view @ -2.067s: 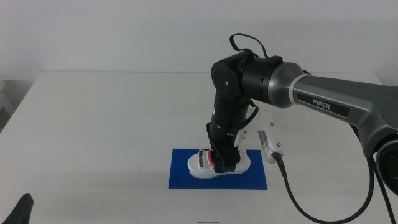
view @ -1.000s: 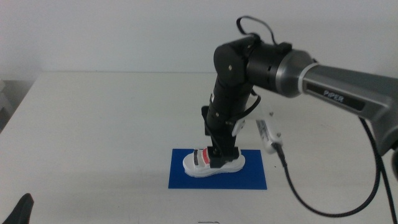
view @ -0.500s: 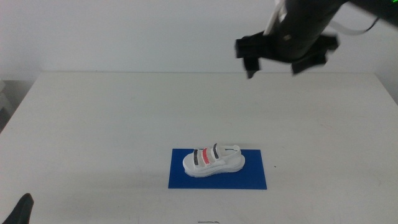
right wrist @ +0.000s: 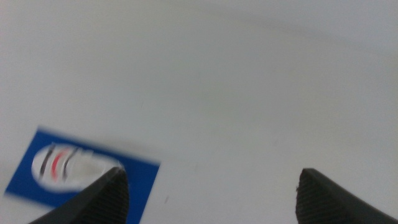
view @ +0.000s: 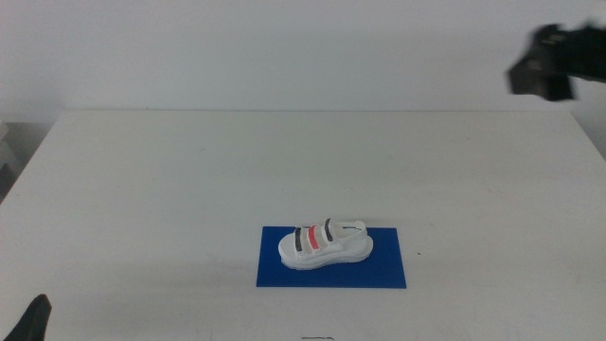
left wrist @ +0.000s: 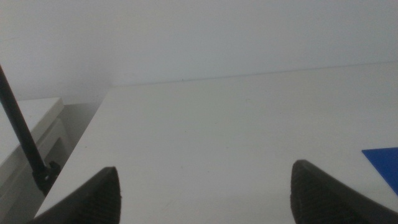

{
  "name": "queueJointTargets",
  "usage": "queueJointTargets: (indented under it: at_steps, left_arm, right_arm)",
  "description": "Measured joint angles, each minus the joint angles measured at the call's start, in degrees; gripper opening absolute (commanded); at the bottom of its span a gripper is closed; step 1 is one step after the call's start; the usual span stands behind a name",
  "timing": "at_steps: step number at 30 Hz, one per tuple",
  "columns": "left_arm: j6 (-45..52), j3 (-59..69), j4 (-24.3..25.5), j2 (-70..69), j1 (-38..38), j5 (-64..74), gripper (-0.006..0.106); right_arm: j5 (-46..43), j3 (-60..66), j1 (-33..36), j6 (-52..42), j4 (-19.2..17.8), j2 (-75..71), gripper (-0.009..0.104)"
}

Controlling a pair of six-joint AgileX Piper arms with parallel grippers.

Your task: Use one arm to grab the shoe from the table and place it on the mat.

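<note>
The white shoe [view: 327,243] with black and red straps lies on its sole on the blue mat [view: 331,257] near the front of the white table [view: 189,189]. The right wrist view shows the shoe [right wrist: 65,165] on the mat [right wrist: 81,177], blurred and far below. My right gripper [right wrist: 208,186] is open and empty; the right arm [view: 554,62] is a dark blur high at the right edge of the middle view. My left gripper [left wrist: 202,186] is open and empty, low at the front left corner [view: 33,322], with a corner of the mat [left wrist: 382,158] in its view.
The table's left edge [left wrist: 93,130] drops away beside the left gripper, with a thin black rod [left wrist: 22,143] standing past it. A pale wall [view: 284,47] rises behind the table.
The right gripper let go of the shoe on the mat, rose, and swung up and away to the right. The shoe and mat have stayed still. The left arm has not moved.
</note>
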Motion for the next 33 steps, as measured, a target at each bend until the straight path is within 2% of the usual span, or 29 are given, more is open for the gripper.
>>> queueJointTargets:
  at_steps: [5, 10, 18, 27, 33]
  left_arm:
    - [0.0, 0.0, 0.0, 0.0, 0.0, 0.0, 0.094]
    - [0.0, 0.0, 0.0, 0.0, 0.0, 0.0, 0.094]
    - [0.0, 0.0, 0.0, 0.0, 0.0, 0.0, 0.094]
    - [0.0, 0.0, 0.0, 0.0, 0.0, 0.0, 0.094]
    - [0.0, 0.0, 0.0, 0.0, 0.0, 0.0, 0.094]
  right_arm:
    - [-17.5, 18.6, -8.6, -4.4, 2.6, -14.3, 0.089]
    - [-28.4, 35.0, -11.1, -5.5, 3.3, -26.7, 0.089]
    - [-30.9, 53.9, -11.3, -5.8, 3.4, -48.4, 0.089]
    - [-30.8, 68.2, -11.3, -5.8, 3.4, -70.1, 0.089]
    - [-31.1, 74.2, -11.3, -5.8, 3.8, -73.1, 0.089]
